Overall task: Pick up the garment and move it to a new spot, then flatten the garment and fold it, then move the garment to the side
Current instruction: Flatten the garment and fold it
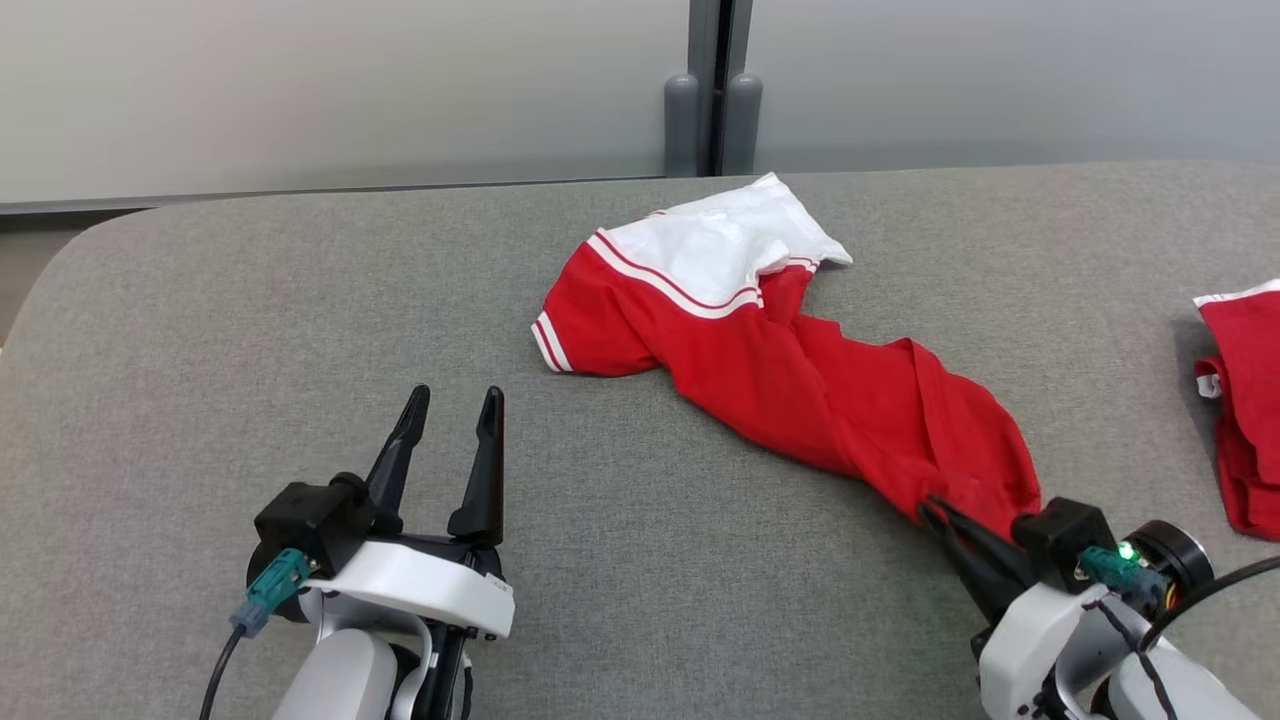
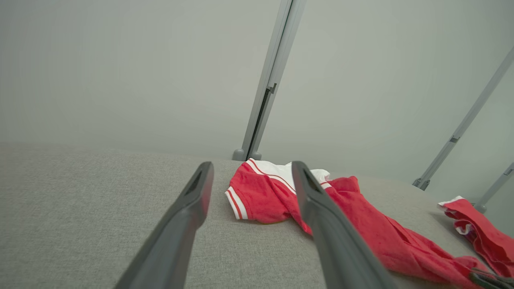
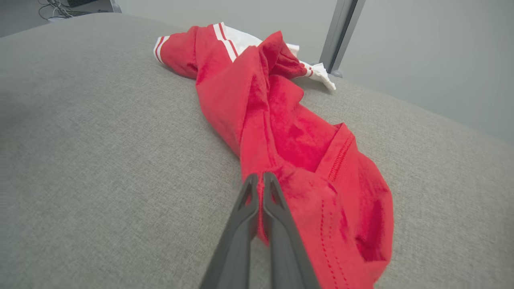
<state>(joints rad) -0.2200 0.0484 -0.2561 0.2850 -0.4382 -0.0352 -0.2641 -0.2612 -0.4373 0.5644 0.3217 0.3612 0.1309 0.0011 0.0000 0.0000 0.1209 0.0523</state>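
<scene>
The garment is a red shirt with a white yoke and white-striped sleeves, lying crumpled in a long twisted strip across the grey table. Its white end points to the far middle, its red hem end to the near right. My right gripper is shut on that red hem; in the right wrist view the garment has a thin fold pinched between the closed fingers. My left gripper stands open at the near left, apart from the cloth. The left wrist view shows the garment beyond the spread fingers.
A second red garment with white trim lies bunched at the table's right edge, also seen as a red heap in the left wrist view. A grey wall with a vertical post stands behind the table's far edge.
</scene>
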